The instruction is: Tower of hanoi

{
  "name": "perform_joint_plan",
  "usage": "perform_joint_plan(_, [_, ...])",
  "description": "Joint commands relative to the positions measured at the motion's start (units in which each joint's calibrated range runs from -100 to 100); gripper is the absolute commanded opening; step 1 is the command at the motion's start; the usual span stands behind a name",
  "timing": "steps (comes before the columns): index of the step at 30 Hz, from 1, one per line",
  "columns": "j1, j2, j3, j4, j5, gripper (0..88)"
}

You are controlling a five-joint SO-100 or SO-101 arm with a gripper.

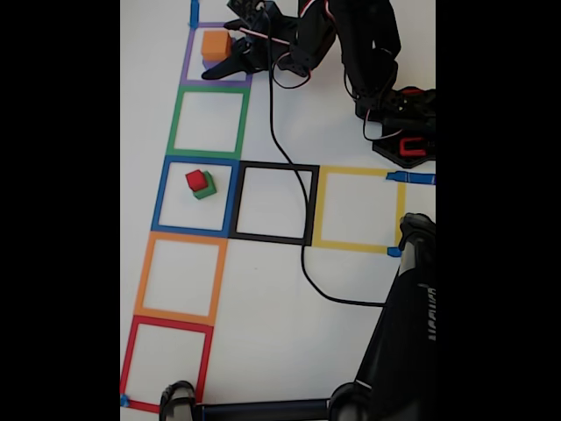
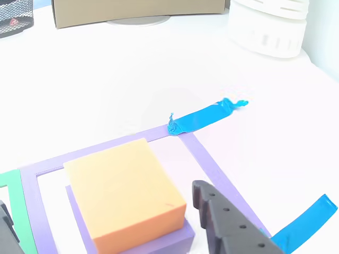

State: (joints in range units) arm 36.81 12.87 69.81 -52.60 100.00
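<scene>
Near item, fixed view: red cube [image 1: 195, 180] atop green cube [image 1: 206, 187] inside the blue tape square [image 1: 195, 196]. Far item: orange cube [image 1: 216, 44] stacked on purple cube [image 2: 175, 241] in the purple tape square [image 1: 187, 63]. My gripper [image 1: 223, 67] stands wide open around that stack, holding nothing.

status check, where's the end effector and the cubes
End effector open, astride orange cube stacked on purple cube. Red cube on green cube, blue square. Nothing blocking.

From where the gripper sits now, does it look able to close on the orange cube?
Probably yes. The gripper is open at the orange cube, which sits on top of the purple cube inside the purple tape square. One finger stands just beside it, and nothing lies between.
</scene>
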Motion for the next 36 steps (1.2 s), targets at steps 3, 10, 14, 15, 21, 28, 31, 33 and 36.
perform_joint_plan(3, [-1.62, 0.41, -2.36, -2.06, 0.0, 39.8])
perform_joint_plan(10, [-2.1, 0.97, -2.36, -2.14, 0.0, 35.9])
perform_joint_plan(14, [-2.19, 1.13, -2.36, -2.14, 0.0, 32.5])
perform_joint_plan(15, [-2.29, 1.21, -2.36, -2.14, 0.0, 31.6])
perform_joint_plan(21, [-2.29, 1.3, -2.36, -2.14, 0.0, 26.3])
perform_joint_plan(28, [-2.48, 1.38, -1.9, -1.89, 0.0, 19.9])
perform_joint_plan(31, [-2.48, 1.38, -1.72, -1.89, 0.0, 17.1])
perform_joint_plan(33, [-2.48, 1.38, -1.54, -1.89, 0.0, 15.5])
perform_joint_plan(36, [-2.48, 1.3, -1.36, -1.89, 0.0, 13.8])
